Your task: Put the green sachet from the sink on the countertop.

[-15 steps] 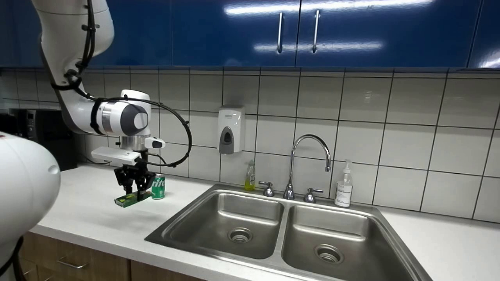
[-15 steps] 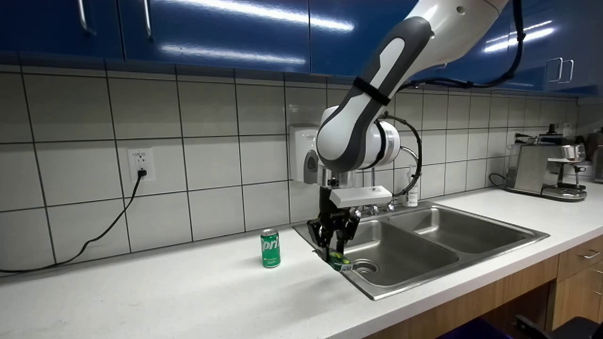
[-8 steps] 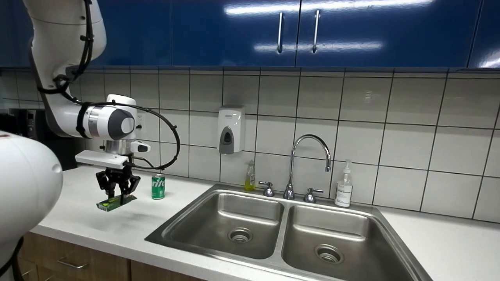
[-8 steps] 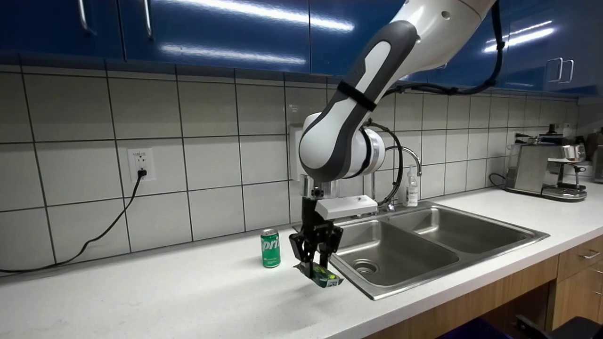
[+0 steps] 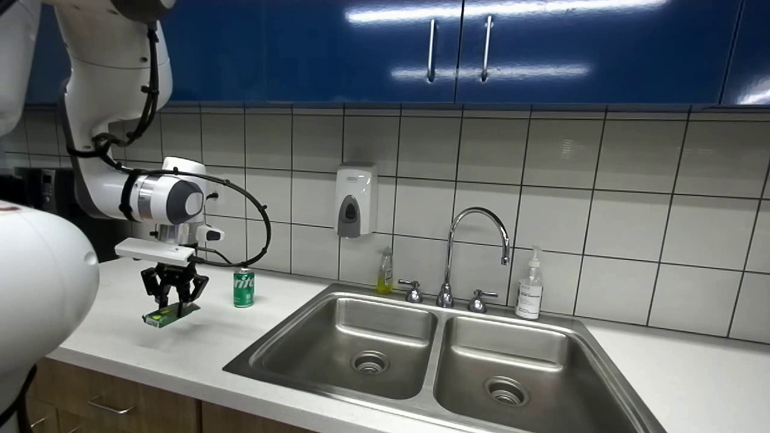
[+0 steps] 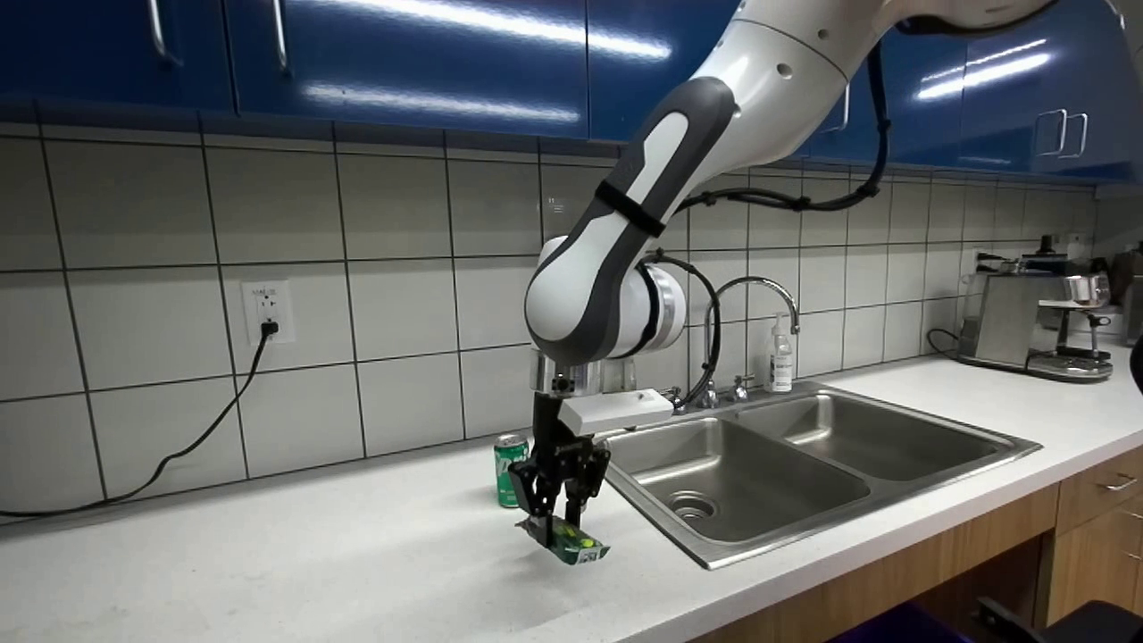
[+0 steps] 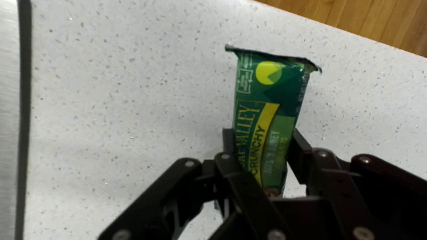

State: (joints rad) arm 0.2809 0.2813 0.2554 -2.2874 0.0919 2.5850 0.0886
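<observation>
Presently, at lower left in exterior view, gripper (image 5: pixel 172 308) pinches green sachet (image 5: pixel 165 316) above table (image 5: pixel 210 337); if release comes too high, sachet may drop and tumble.

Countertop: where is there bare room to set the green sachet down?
In an exterior view, the countertop is bare in front of the black cord, and between the sink and coffee machine. It is crowded beside the soda can, where the end effector holds the green sachet.
</observation>
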